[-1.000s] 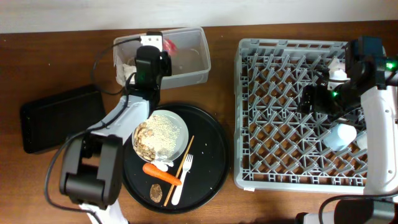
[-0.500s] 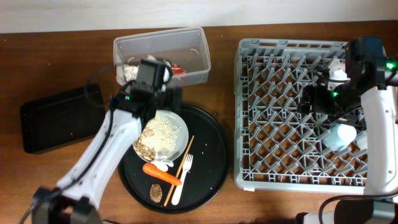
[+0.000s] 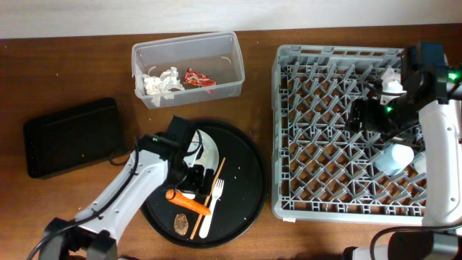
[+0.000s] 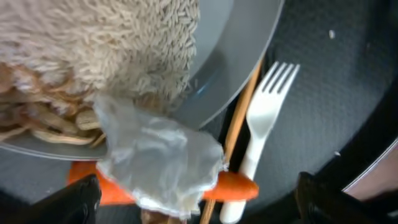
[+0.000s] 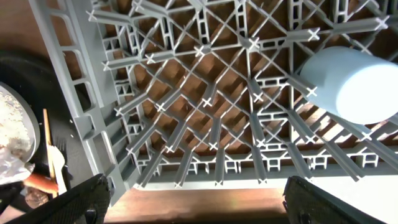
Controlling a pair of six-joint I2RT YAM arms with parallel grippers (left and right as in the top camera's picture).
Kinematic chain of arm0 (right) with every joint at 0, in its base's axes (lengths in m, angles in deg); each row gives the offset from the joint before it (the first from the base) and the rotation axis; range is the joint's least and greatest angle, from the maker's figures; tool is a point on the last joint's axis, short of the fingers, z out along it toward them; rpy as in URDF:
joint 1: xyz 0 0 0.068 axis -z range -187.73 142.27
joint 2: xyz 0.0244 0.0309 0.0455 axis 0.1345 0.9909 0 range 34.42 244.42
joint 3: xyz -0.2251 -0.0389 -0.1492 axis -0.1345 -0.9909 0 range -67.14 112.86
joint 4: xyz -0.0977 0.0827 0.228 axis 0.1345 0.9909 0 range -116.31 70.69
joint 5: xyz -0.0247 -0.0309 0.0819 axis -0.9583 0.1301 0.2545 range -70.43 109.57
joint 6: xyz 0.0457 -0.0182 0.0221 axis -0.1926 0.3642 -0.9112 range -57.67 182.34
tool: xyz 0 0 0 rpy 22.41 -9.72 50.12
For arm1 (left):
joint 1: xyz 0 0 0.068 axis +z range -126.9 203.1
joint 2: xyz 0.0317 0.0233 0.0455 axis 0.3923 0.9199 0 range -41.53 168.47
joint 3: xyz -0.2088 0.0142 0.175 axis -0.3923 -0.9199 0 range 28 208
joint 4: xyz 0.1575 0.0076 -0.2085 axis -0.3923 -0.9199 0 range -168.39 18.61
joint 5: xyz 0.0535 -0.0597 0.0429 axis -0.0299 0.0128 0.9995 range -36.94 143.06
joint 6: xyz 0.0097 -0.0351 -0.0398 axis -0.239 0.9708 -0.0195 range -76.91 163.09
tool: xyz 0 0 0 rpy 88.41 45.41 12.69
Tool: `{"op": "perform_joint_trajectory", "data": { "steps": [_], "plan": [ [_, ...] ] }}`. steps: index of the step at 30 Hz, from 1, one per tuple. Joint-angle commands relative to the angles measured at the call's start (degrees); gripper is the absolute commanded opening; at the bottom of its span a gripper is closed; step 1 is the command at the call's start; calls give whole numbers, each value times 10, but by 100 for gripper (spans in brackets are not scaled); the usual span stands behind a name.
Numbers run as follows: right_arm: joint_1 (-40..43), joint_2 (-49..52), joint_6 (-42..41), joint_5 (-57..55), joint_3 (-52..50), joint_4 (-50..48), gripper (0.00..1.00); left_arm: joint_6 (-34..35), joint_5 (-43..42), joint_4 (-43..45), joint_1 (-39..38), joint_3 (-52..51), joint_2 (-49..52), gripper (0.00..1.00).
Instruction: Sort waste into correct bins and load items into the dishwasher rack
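Note:
My left gripper (image 3: pixel 195 178) is open and empty, low over the white plate (image 3: pixel 209 149) on the round black tray. In the left wrist view its open jaws (image 4: pixel 196 202) straddle a crumpled white napkin (image 4: pixel 155 155) lying on the orange carrot (image 4: pixel 239 185), beside the beige food (image 4: pixel 124 50), the fork (image 4: pixel 264 118) and a chopstick (image 4: pixel 239 124). The carrot (image 3: pixel 189 203) and a brown lump (image 3: pixel 181 222) lie below the plate. The clear tub (image 3: pixel 224 68) holds napkins (image 3: pixel 160 81) and a red wrapper (image 3: pixel 196 77). My right gripper (image 3: pixel 367 115) is open and empty over the grey rack (image 3: pixel 325 144), near the pale blue cup (image 5: pixel 354 84).
The shallow black tray (image 3: pixel 72 136) lies at the far left. The round black tray (image 3: pixel 245 180) sits in front of the tub, left of the rack. A white cup (image 3: pixel 392 85) is by the rack's far right corner. The pale blue cup (image 3: pixel 395 157) lies in the rack's right side.
My left arm has left the clear tub and come down over the plate on the round tray. The red wrapper now lies uncovered in the tub. The right arm has not moved.

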Motion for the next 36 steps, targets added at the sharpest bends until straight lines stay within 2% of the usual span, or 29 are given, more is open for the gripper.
{"op": "perform_joint_trajectory", "data": {
  "steps": [1,3,4,8,10,11,13,15,18,21,23,25,29,32,33,36],
  "plan": [
    [0,-10,-2,-1,1,2,93,8,-7,42,-1,-35,-1,91],
    [0,-10,-2,-1,1,2,93,8,11,56,-1,-36,-1,59],
    [0,-10,-2,-1,1,2,93,8,16,58,-1,-36,-1,55],
    [0,-10,-2,-1,1,2,93,8,16,54,-1,-36,-1,49],
    [0,-10,-2,-1,1,2,93,8,16,51,-1,-36,-1,34],
    [0,-10,-2,-1,1,2,93,8,16,52,-1,-36,-1,32],
    [0,-10,-2,-1,1,2,93,8,16,52,-1,-36,-1,0],
    [0,-10,-2,-1,1,2,93,8,16,45,-1,-28,-2,1],
    [0,-10,-2,-1,1,2,93,-1,18,16,0,50,-16,1],
    [0,-10,-2,-1,1,2,93,-1,108,33,1,172,-22,1],
    [0,-10,-2,-1,1,2,93,-1,197,116,1,223,-22,1],
    [0,-10,-2,-1,1,2,93,-1,243,237,5,225,-16,0],
    [0,-10,-2,-1,1,2,93,-3,244,407,35,225,55,1],
    [0,-10,-2,-1,1,1,93,-3,235,480,53,225,139,1],
    [0,-10,-2,-1,1,0,93,-3,235,499,58,225,171,7],
    [0,-10,-2,-2,1,0,93,-3,235,531,61,225,224,52]
  ]
}}
